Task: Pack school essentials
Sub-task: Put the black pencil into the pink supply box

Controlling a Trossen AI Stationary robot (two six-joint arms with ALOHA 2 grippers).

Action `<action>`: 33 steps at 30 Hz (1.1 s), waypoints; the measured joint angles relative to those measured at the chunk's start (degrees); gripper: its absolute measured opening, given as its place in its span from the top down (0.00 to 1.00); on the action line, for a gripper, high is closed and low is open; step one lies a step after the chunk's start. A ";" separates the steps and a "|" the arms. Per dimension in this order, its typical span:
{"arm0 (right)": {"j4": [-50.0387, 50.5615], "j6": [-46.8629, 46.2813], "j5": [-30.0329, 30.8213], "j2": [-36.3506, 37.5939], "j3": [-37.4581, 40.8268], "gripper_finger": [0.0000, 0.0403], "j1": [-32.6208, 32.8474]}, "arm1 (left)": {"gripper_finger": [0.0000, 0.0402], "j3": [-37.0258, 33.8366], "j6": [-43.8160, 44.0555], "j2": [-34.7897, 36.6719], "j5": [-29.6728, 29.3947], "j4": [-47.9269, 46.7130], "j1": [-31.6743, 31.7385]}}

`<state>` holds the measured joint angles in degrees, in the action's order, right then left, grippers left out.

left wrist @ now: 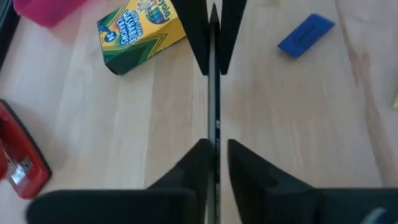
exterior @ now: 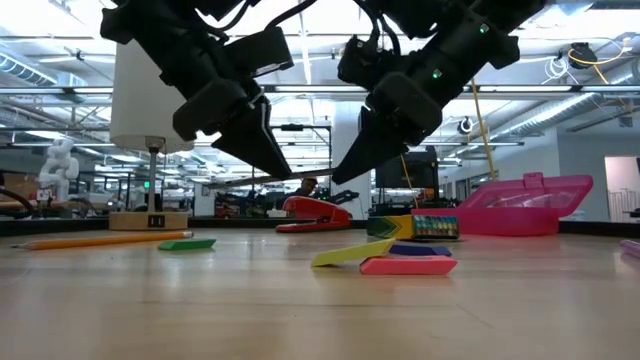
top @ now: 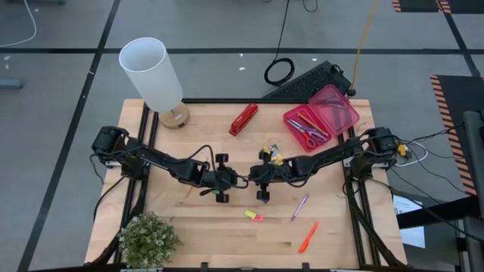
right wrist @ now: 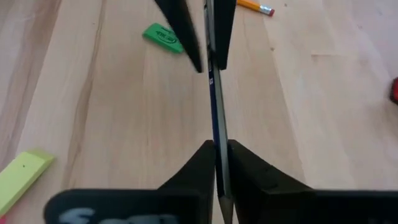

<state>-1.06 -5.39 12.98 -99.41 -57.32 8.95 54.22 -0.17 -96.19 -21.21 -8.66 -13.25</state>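
Both your arms meet above the middle of the pale wooden table (top: 189,227), with one thin dark pencil (left wrist: 214,118) between them. Your left gripper (left wrist: 216,148) is opening around one end of that pencil; your right gripper (right wrist: 217,148) is clenched on the other end, its fingertips facing the left ones. The low view shows the pencil held level, clear of the table.

Landmark: the green-yellow cardboard crayon box (top: 272,156), lying just behind the two grippers.
- Pink plastic box (top: 321,115) with its lid open: behind and to the right of the crayon box, with purple- and red-handled scissors (top: 308,130) inside.
- Red stapler (top: 243,119): behind and to the left of the crayon box.
- Flat blue eraser (left wrist: 305,35): near the crayon box, on the front side.
- Yellow eraser (top: 249,214) and pink eraser (top: 259,218): in front of the crayon box, touching each other.
- Purple pen (top: 299,206) and orange marker (top: 308,237): in front and to the right of it
- Green eraser (right wrist: 161,35) and yellow pencil (right wrist: 255,7): well left of the crayon box
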 joint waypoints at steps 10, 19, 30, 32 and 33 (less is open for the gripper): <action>11.76 0.19 -3.16 7.28 0.00 0.96 -2.11 | 0.54 0.02 10.05 0.93 -1.18 -2.15 -2.63; 26.83 0.32 -4.04 15.42 0.00 0.96 -3.39 | 0.50 0.08 18.94 3.94 -2.80 -6.74 -5.50; 38.38 -1.59 4.95 26.09 0.07 0.96 -4.59 | 0.54 0.04 24.52 4.14 -2.90 -8.01 -9.82; 39.42 -1.73 6.81 27.90 0.04 0.96 -4.84 | 0.54 0.04 25.08 4.14 -2.91 -7.81 -10.29; 40.46 -2.13 7.53 28.71 0.04 0.96 -4.90 | 0.54 0.04 25.43 4.14 -3.02 -7.77 -10.56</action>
<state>39.40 -7.52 20.51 -70.70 -57.28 4.05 54.26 25.26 -92.05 -24.24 -16.42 -23.81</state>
